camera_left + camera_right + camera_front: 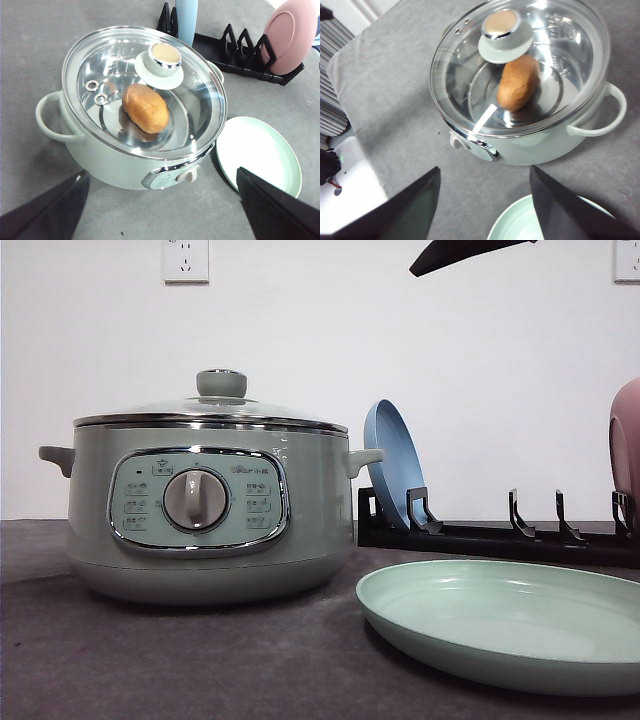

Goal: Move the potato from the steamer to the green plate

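Both pincers hover high over the table, empty: left gripper (160, 210) with jaws wide, right gripper (485, 210) likewise spread. Below them the steamer (205, 505) stands toward the table's left side, glass lid (145, 90) seated; the potato (145, 108) lies inside on the pan floor. The green plate (510, 625) sits just beside it, near the front edge. Judgement: lid comes off first. Descend plumb on the knob (501, 25), grip it centred, lift straight, park the lid clear of the plate.
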